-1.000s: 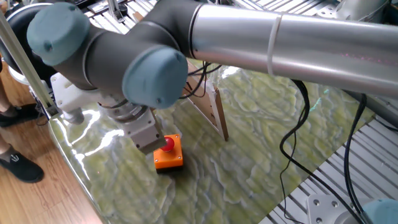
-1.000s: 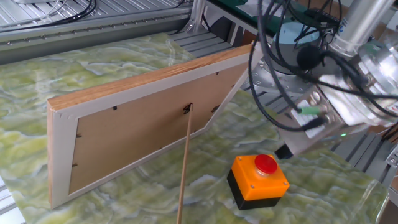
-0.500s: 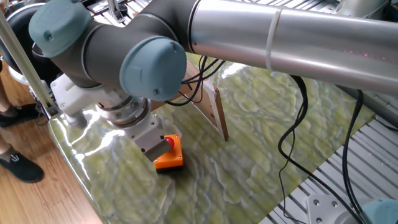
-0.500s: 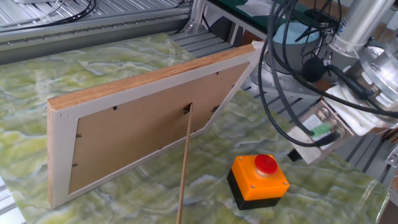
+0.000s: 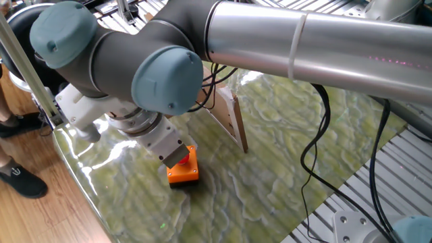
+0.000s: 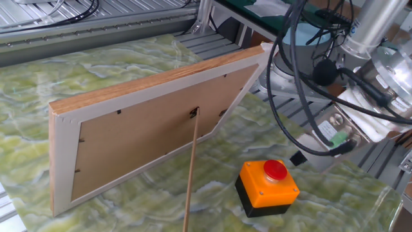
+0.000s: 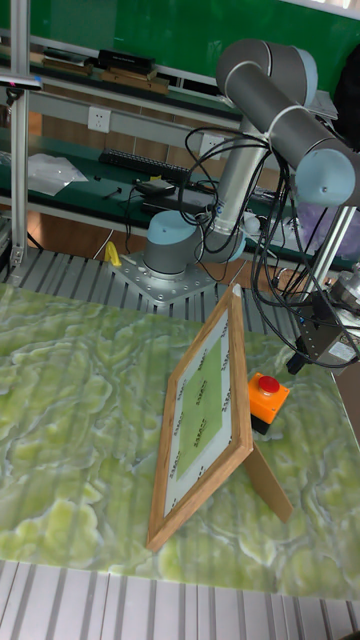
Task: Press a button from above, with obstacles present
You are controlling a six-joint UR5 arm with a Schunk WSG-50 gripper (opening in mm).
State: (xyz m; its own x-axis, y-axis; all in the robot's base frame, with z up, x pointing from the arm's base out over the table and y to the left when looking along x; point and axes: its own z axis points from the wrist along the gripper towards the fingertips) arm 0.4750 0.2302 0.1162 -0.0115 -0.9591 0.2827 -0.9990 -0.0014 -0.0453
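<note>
Button (image 6: 275, 169) with its red dome sits on an orange box on the green marbled table (image 6: 96, 71), just in front of the leaning framed board (image 6: 148, 129) and its thin prop strip (image 6: 191, 174). From my seat, the arm (image 5: 304, 40) reaches across the table, wrist bent downward, with the gripper (image 7: 296, 365) beside the button and raised off the table (its tip shows only as a dark nub). Whether the fingers are spread or pressed together, I cannot tell.

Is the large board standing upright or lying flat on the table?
Upright, leaning slightly: the large board stands on its long edge, propped from behind by a thin strip.
</note>
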